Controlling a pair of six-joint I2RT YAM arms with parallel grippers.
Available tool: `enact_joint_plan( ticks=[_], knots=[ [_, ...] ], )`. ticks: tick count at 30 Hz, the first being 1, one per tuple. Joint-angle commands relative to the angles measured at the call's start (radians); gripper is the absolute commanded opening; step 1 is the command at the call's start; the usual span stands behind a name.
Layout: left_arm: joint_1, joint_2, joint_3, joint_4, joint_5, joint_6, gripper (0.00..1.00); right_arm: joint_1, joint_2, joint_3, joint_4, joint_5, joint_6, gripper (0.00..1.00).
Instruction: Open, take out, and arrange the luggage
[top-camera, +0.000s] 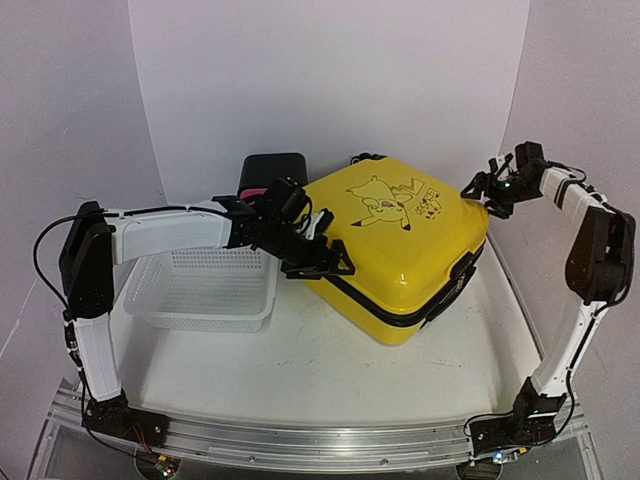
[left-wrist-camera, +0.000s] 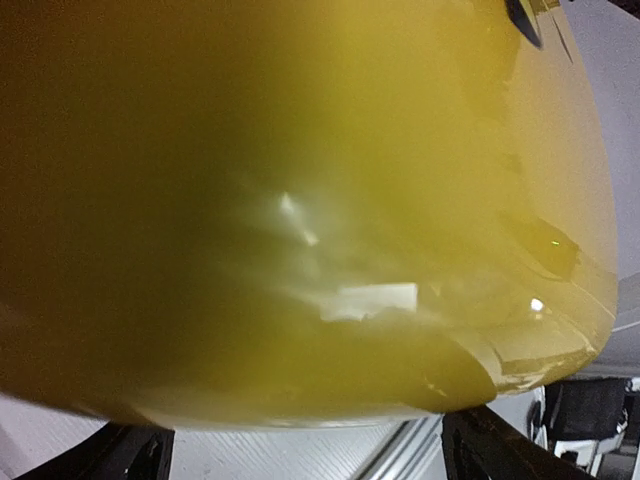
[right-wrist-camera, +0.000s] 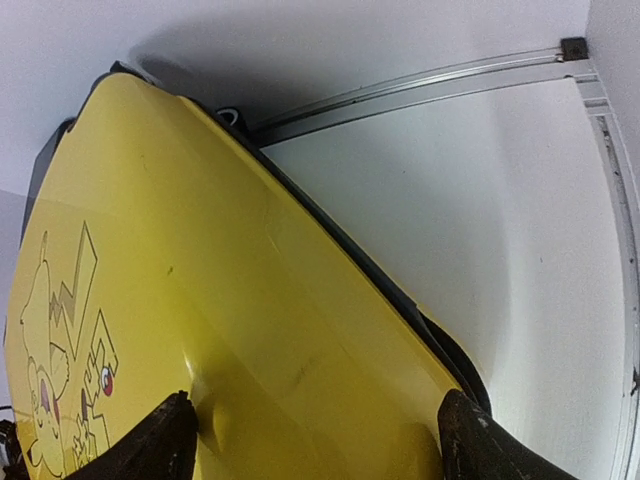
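Note:
The luggage (top-camera: 400, 240) is a yellow hard-shell suitcase with a black cartoon drawing on its lid, lying flat with the lid up on the table. My left gripper (top-camera: 322, 262) is at its near-left edge. In the left wrist view the blurred yellow shell (left-wrist-camera: 300, 200) fills the frame, and the left gripper (left-wrist-camera: 315, 450) stands open, its dark fingertips (left-wrist-camera: 495, 445) low and wide apart. My right gripper (top-camera: 487, 195) hangs over the far-right corner. In the right wrist view that gripper (right-wrist-camera: 320, 445) is open, with the corner of the lid (right-wrist-camera: 200, 300) between its two fingers.
A white mesh basket (top-camera: 200, 290) stands left of the suitcase, under my left forearm. A small black-and-pink box (top-camera: 268, 172) sits behind it against the back wall. The suitcase's black zipper band (right-wrist-camera: 352, 265) runs along its edge. White walls close in the table on three sides.

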Motion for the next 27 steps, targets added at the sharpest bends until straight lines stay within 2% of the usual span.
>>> enact_joint_plan(
  ticks=[1, 4, 9, 14, 17, 20, 23, 26, 27],
  knots=[
    [-0.001, 0.072, 0.128, 0.094, 0.028, -0.023, 0.94, 0.053, -0.224, -0.293, -0.085, -0.15, 0.13, 0.81],
    [-0.014, 0.106, 0.161, 0.094, 0.047, -0.025, 0.93, 0.054, -0.371, -0.458, -0.025, -0.138, 0.159, 0.81],
    [-0.058, 0.134, 0.223, 0.095, 0.053, -0.027, 0.93, 0.054, -0.56, -0.623, -0.034, -0.076, 0.155, 0.85],
    [-0.076, 0.109, 0.219, 0.094, 0.02, -0.019, 0.94, 0.041, -0.653, -0.694, -0.031, 0.002, 0.202, 0.96],
    [-0.068, 0.039, 0.139, 0.096, -0.037, 0.011, 0.97, -0.012, -0.656, -0.697, -0.006, -0.031, 0.247, 0.95],
    [-0.022, -0.052, 0.049, 0.103, -0.037, -0.017, 0.97, -0.088, -0.657, -0.746, 0.024, -0.077, 0.339, 0.89],
    [0.03, -0.145, -0.05, 0.127, -0.063, -0.03, 0.98, -0.171, -0.649, -0.834, 0.065, -0.082, 0.406, 0.78],
    [0.068, -0.193, -0.074, 0.127, -0.073, -0.013, 0.99, -0.171, -0.606, -0.858, 0.069, -0.054, 0.403, 0.62],
    [0.08, -0.197, -0.077, 0.126, -0.068, -0.013, 0.98, -0.171, -0.6, -0.872, 0.089, -0.044, 0.404, 0.6]
  ],
)
